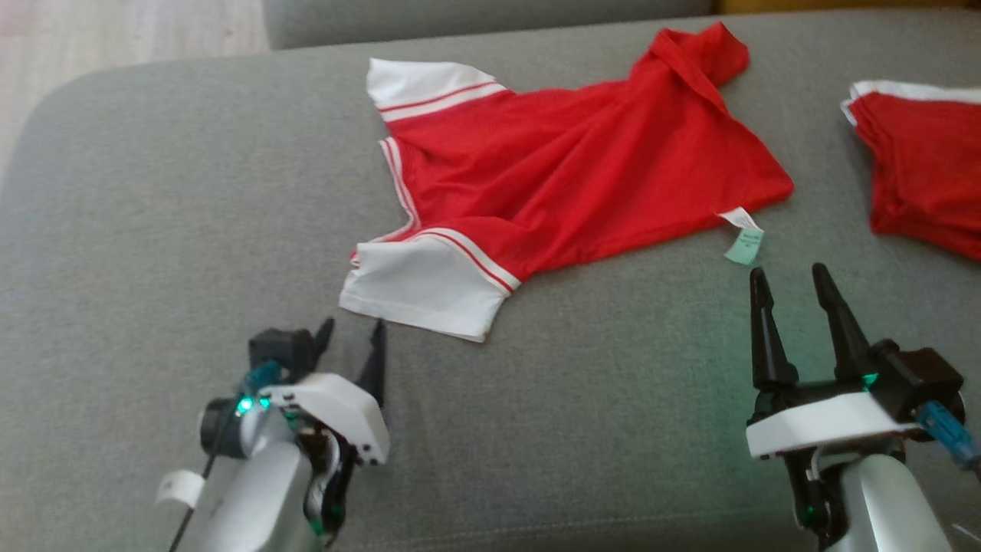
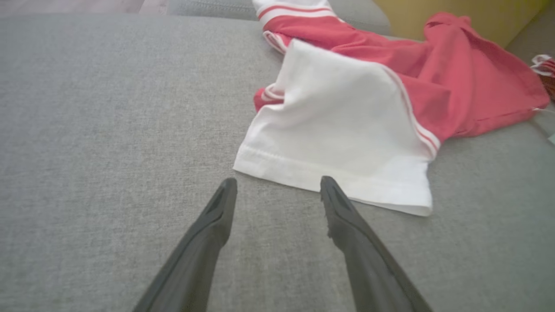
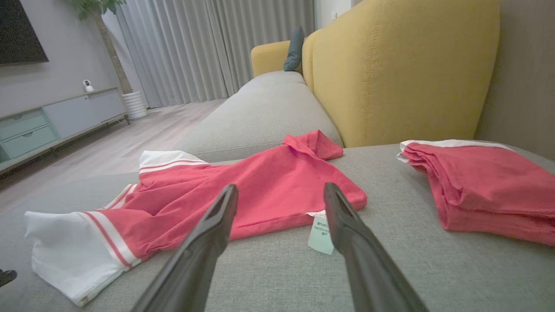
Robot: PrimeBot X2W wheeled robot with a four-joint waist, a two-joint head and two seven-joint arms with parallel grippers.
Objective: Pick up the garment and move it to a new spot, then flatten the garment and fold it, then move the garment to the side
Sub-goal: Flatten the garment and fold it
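The garment (image 1: 567, 176) is a red T-shirt with white, red-striped sleeves. It lies spread but rumpled on the grey sofa seat (image 1: 153, 253), one far corner folded over, lettering hidden. Its small white care label (image 1: 743, 239) sticks out at the near right hem. My left gripper (image 1: 352, 333) stands open just short of the near white sleeve (image 2: 342, 130), holding nothing; its fingertips (image 2: 328, 184) almost reach the sleeve hem. My right gripper (image 1: 791, 277) is open and empty, just below the care label (image 3: 321, 234). The red body of the garment (image 3: 269, 186) lies beyond its fingers.
A smaller bundled red piece with white trim (image 1: 923, 165) lies at the right of the seat, its folded stack (image 3: 485, 190) close to my right gripper. A yellow backrest (image 3: 403, 69) rises behind. Wooden floor (image 1: 92, 46) lies past the seat's left edge.
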